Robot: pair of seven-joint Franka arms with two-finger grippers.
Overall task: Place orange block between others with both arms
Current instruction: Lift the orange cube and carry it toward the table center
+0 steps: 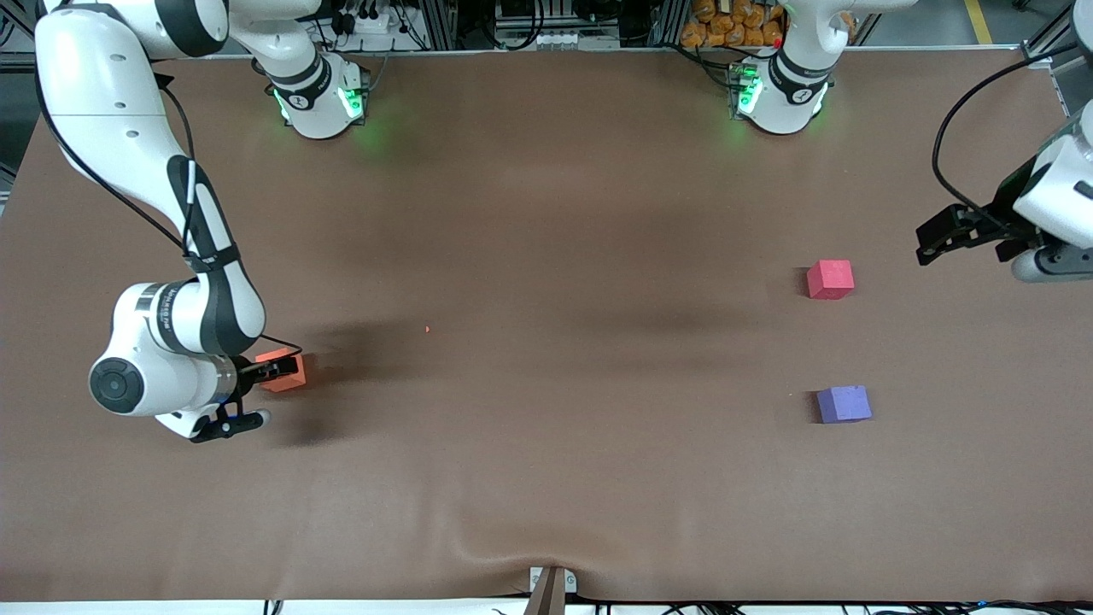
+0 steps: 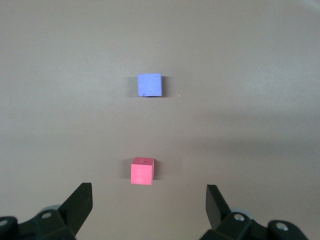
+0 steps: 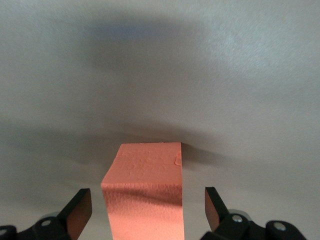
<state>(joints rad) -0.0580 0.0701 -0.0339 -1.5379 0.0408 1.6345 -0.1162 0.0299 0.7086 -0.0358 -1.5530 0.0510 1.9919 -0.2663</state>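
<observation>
The right gripper (image 1: 275,370) is down at the orange block (image 1: 289,372), at the right arm's end of the worktop (image 1: 546,478). In the right wrist view its fingers (image 3: 80,210) stand apart, one on each side of the orange block (image 3: 145,192), with a gap visible on both sides. The block is bracketed but not clamped. It rests on the worktop, slightly skewed relative to the gripper's closing line.

The target gap lies toward the left arm's end of the worktop, well apart from the orange block. It lies between the pinkish-red cube (image 1: 830,279) and the purple-blue cube (image 1: 844,404), the latter being nearer the front camera.

The left gripper (image 1: 939,232) hangs over the worktop near the pinkish-red cube, fingers (image 2: 80,202) apart and empty; this arm waits. Judgement: the right arm takes the block; the left arm is nearer the gap.
</observation>
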